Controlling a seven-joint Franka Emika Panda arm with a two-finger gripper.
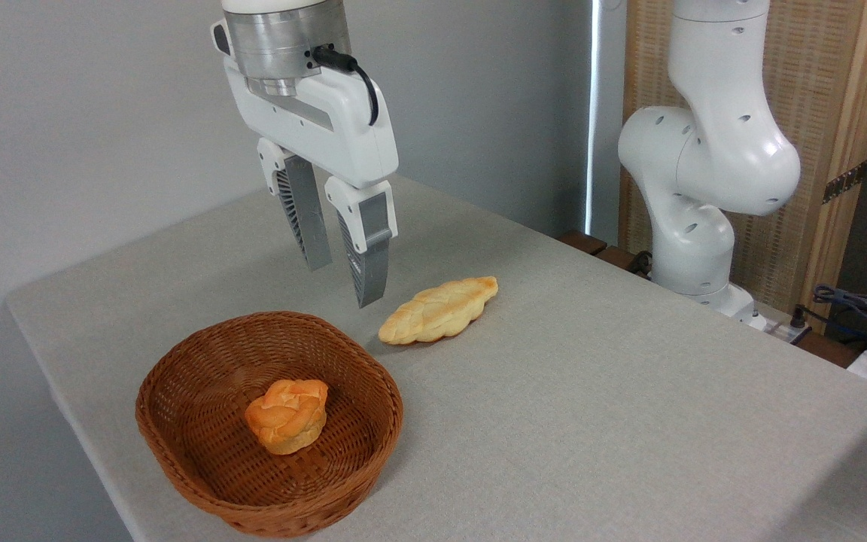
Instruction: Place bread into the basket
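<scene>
The bread (287,415), a small golden-orange knotted bun, lies inside the reddish-brown wicker basket (177,436) at the front left of the table. My gripper (345,280) hangs above the basket's far rim, well clear of the bun. Its two grey fingers (368,252) point down, stand a little apart, and hold nothing.
A longer pale braided loaf (439,309) lies on the grey tablecloth just right of the gripper. The robot's white base (693,248) stands at the table's back right, with cables (855,301) beyond it. The table's left edge is close to the basket.
</scene>
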